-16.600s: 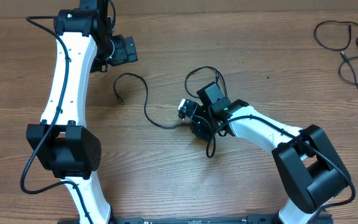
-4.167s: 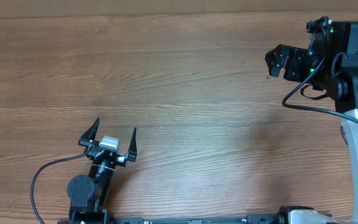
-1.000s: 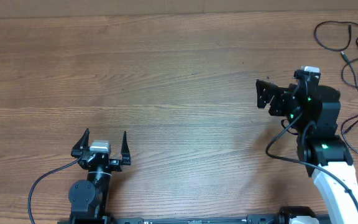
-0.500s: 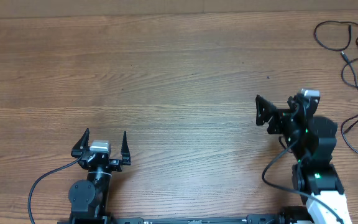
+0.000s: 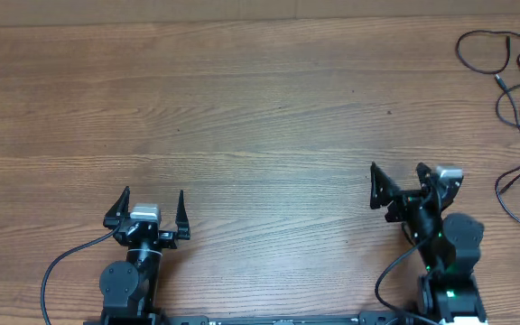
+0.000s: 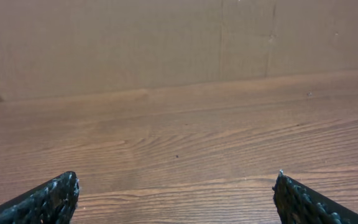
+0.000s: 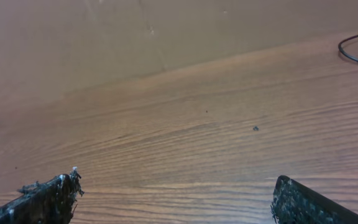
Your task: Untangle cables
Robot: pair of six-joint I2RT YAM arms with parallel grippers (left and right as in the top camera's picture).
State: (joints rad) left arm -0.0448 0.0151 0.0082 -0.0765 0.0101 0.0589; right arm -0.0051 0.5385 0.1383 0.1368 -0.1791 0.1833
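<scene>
While both arms sit folded at the near edge of the wooden surface, the cables lie far off at about 2 o'clock in the overhead view, against the right edge and partly cut off by it. They are thin, black and limp, thrown into several loose loops that cross one another. A short straight plug end points inward from the tangle, though it is too small to tell its colour. One more dark strand runs down the right edge toward 3 o'clock, and it seems to belong to the same bundle.

The left tool rests at 7 o'clock with its two black fingers spread wide apart and nothing between them. Its wrist camera shows only bare wood grain and a plain brown wall beyond. The right tool sits at 5 o'clock, fingers likewise spread wide and holding nothing, well apart from the cables. In its wrist view a curved arc of black cord shows at 2 o'clock, lying flat on the wood.
</scene>
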